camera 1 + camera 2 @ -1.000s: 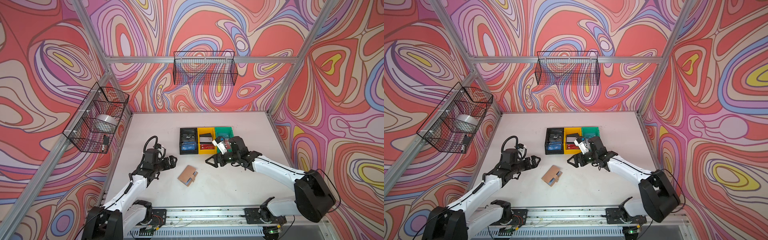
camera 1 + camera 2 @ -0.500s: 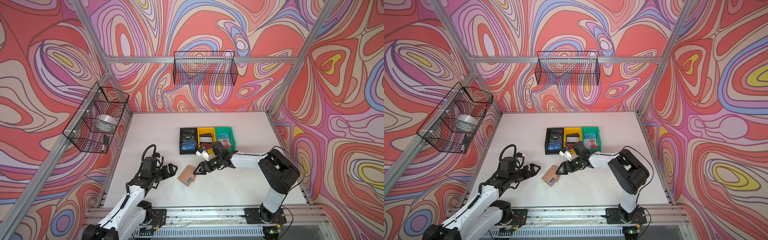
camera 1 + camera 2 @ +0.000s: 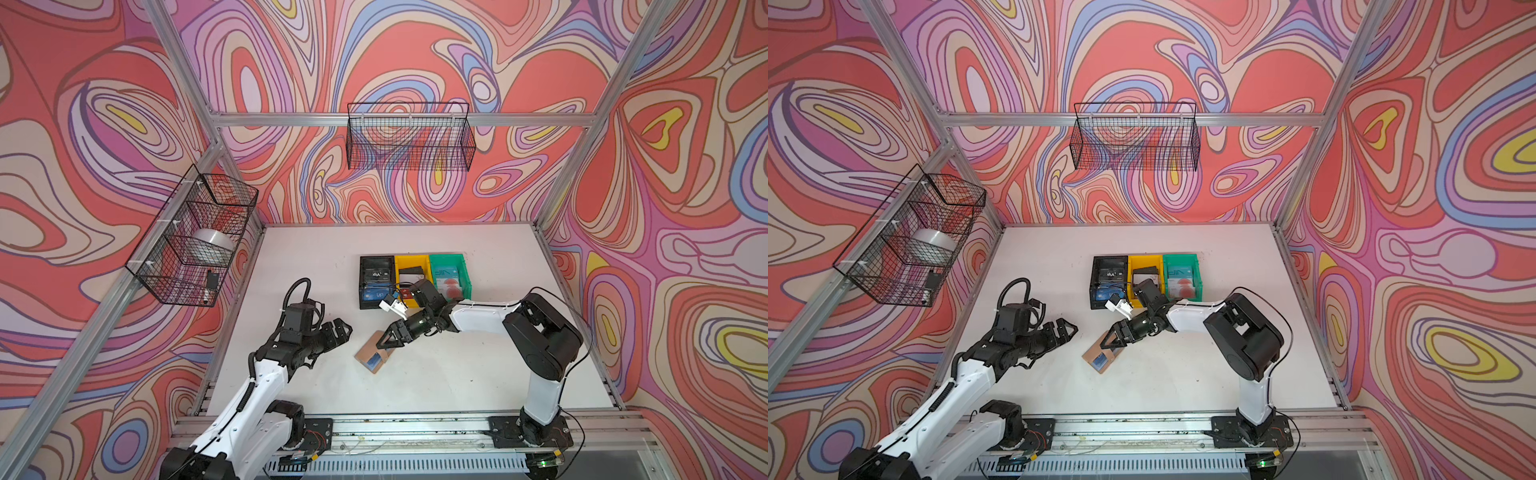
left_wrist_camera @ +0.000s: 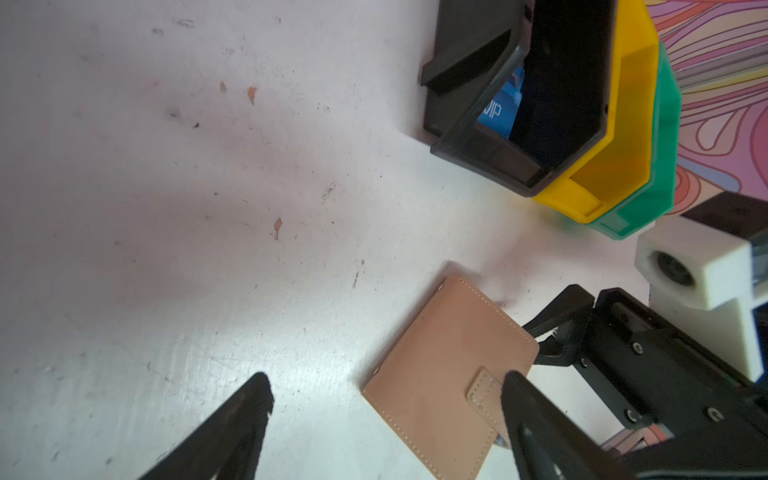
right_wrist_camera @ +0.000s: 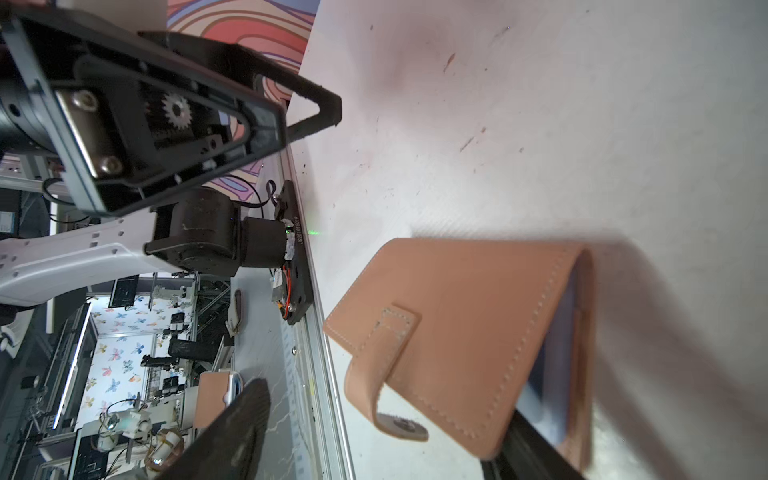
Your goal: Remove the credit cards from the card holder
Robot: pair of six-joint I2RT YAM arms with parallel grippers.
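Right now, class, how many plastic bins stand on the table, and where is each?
3, in one row on the table: black bin left, yellow bin middle, green bin right in both top views. None seems hidden.

left gripper open, right gripper seemingly open

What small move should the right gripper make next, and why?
Probably close the right gripper on the card holder at its open edge, to lift the cover: its jaws stand open there, the strap is unsnapped, and a blue card shows inside.
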